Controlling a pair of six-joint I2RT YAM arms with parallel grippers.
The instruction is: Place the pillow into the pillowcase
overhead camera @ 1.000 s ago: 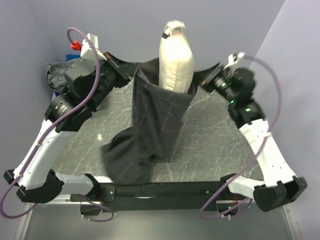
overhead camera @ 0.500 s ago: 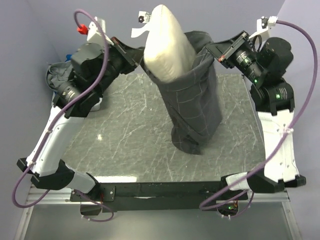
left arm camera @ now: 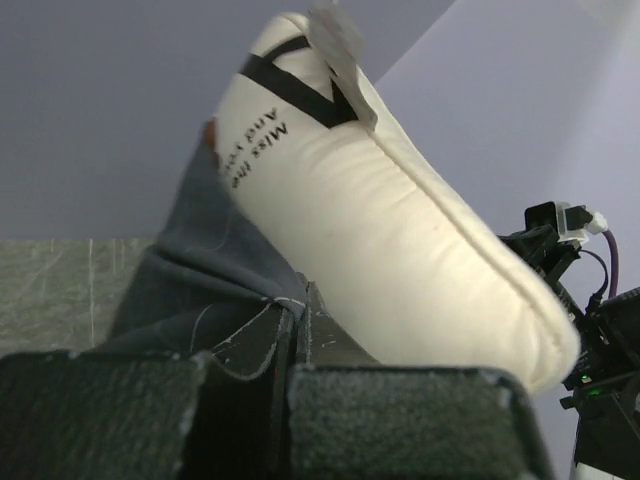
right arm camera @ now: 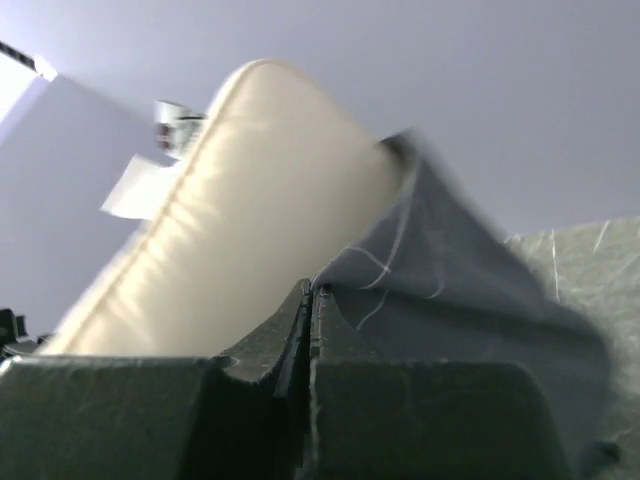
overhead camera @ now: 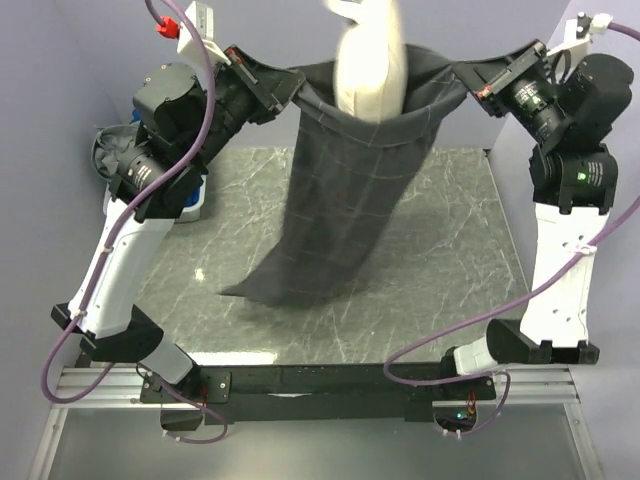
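Pillow [overhead camera: 370, 70] stands upright between the two grippers, its lower part sunk in the pillowcase [overhead camera: 345, 190] and its top end free above the rim. Dark print near that top reads "Miss the"; a second line begins "And" but is too small to finish. A white tag [left arm camera: 335, 35] sticks off the end. The left gripper [overhead camera: 288, 92] is pressed together on the rim's left edge and the right gripper [overhead camera: 468, 82] pinches its right edge, stretching the mouth wide. More slack gapes beside the pillow toward the right gripper. The case's closed end trails on the table [overhead camera: 450, 260] below.

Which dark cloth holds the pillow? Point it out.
The grid-lined pillowcase hung up high, pillow sticking from its mouth; the crumpled grey bundle lies beside the left arm.
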